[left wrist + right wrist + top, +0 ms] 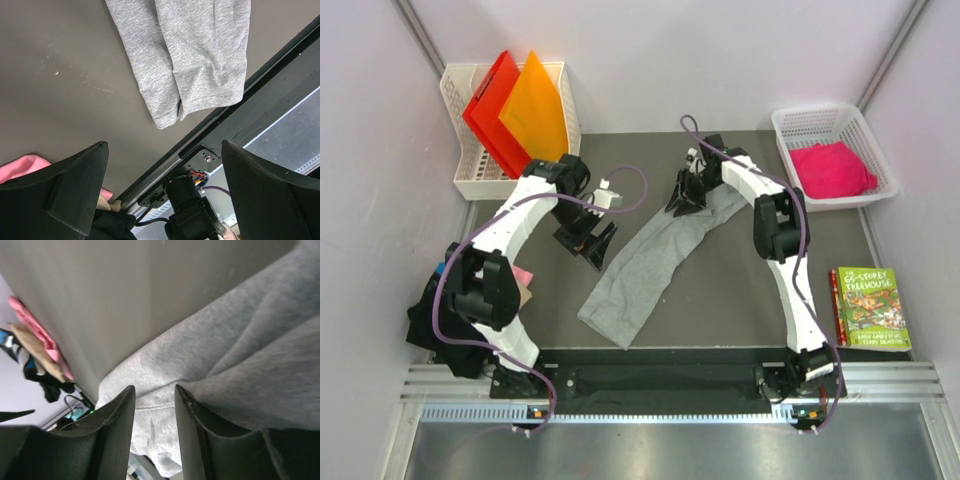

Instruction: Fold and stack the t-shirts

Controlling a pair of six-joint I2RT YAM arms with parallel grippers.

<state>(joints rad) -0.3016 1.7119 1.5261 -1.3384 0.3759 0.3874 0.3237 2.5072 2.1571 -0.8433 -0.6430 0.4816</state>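
grey tee (645,265): lying mid-table (720,300) as one long bunched strip, not folded yet

long axis: running diagonally, far-right end down to near-left end

far end: sitting right at the right gripper (682,203), cloth narrowing and bunching up there

near end: fanning out wider close to the front rail (670,355), well apart from both grippers

nearer arm: right one being on top of the far end; left gripper (588,243) hovering just beside the strip's middle, on its left side, so probably the better pick for the near end (just guessing)

right gripper state: showing only a narrow gap between the fingers in its wrist view, grey cloth just past the tips, bare table beyond it; honestly not managing to tell if pinching the tee or just parked over it

left gripper state: gaping wide, holding nothing, touching nothing; wrist view looking across bare table at the tee's near end

next move (my read): needing the strip spread flat before any fold, likely by pulling the ends apart along that diagonal

what might go wrong: cloth dragging as one lump instead of opening up, being this bunched

pink tee (832,168): sitting crumpled in the white basket (790,125), far right

black tee (425,320): slumping at the table's left edge, beside the left arm

other stuff: red and orange folders (535,110) standing in the rack (460,130) far left, book (870,305) lying near right
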